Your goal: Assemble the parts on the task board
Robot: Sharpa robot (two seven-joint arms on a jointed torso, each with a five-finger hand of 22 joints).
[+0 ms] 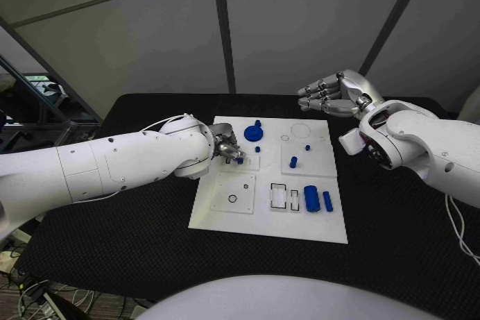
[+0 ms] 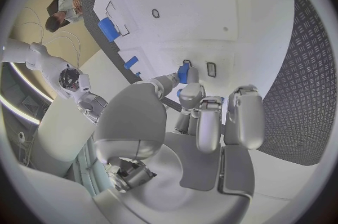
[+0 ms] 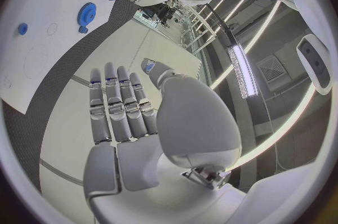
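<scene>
The white task board [image 1: 262,219] lies in the middle of the black table. My left hand [image 1: 228,152] is low over the board's left half and pinches a small blue part [image 1: 240,160]; the left wrist view shows this small blue part [image 2: 183,73] between thumb and fingertip, beside a small rectangular slot [image 2: 211,69]. My right hand [image 1: 335,94] hangs in the air past the board's far right corner; in its wrist view the right hand [image 3: 130,117] has straight fingers and holds nothing. A blue gear [image 1: 254,132] and a blue peg [image 1: 293,162] stand on the board.
Two blue cylinders [image 1: 311,197] [image 1: 327,200] lie side by side near the board's right edge, next to rectangular recesses [image 1: 278,194]. A small blue peg [image 1: 258,149] stands below the gear. Black table [image 1: 400,230] surrounds the board.
</scene>
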